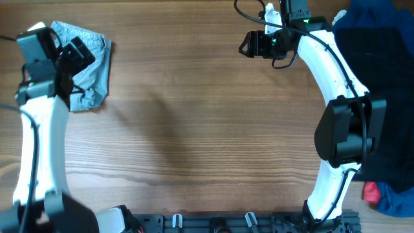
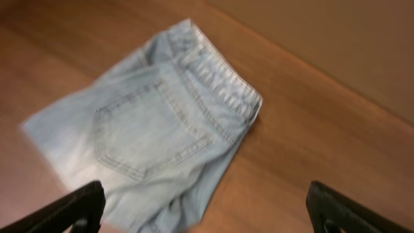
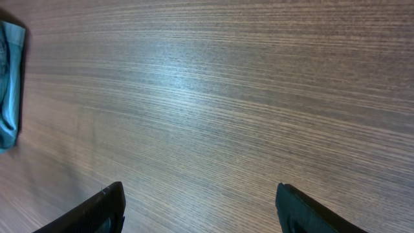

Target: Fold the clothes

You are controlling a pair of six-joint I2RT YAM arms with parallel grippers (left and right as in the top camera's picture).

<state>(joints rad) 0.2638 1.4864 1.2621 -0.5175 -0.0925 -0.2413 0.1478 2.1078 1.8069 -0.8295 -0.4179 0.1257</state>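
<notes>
Here, folded denim shorts (image 1: 90, 74) at upper left of the overhead frame (back pocket up); left gripper (image 2: 204, 210) over them, spread wide, empty; right gripper (image 3: 200, 207) upper right of centre, likewise parted, empty

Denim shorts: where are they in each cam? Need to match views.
Overhead: denim shorts lie folded in the top left corner.
Left wrist: centre-left, filling much of the picture, waistband toward the upper right.
Right wrist: only a sliver at the left edge.
Shared landmark: the wood-grain table beneath them in all three.
</notes>
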